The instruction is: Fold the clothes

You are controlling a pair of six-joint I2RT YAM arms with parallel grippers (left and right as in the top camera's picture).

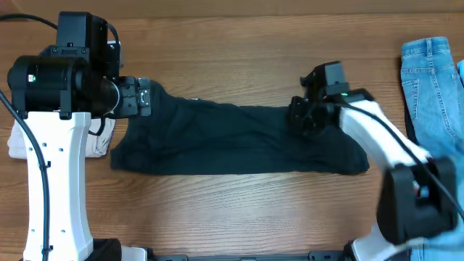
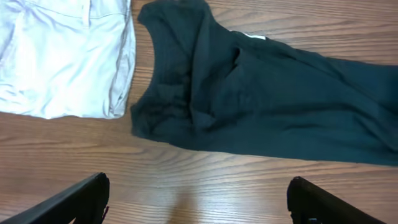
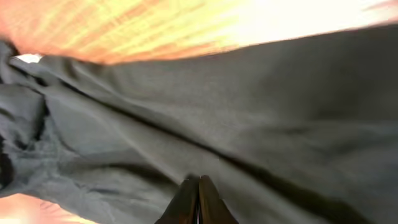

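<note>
The dark T-shirt (image 1: 239, 141) lies as a long rumpled band across the middle of the table (image 1: 239, 210). The left pincer (image 2: 198, 186) hangs near the shirt's left end, fingers wide apart and empty. The right pincer (image 3: 198, 183) is over the shirt's right half, fingers pressed together low over the fabric; I cannot tell whether cloth is caught between them. Beige shorts (image 2: 56, 56) lie just left of the shirt, and jeans (image 1: 431, 80) lie well to its right.

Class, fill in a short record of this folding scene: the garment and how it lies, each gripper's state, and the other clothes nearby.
garment: dark T-shirt, lying as a long crumpled band across the table
left gripper: open, by the shirt's left end, holding nothing
right gripper: shut, over the shirt's right half; whether it pinches cloth cannot be told
other clothes: beige shorts on the left, jeans on the right
</note>
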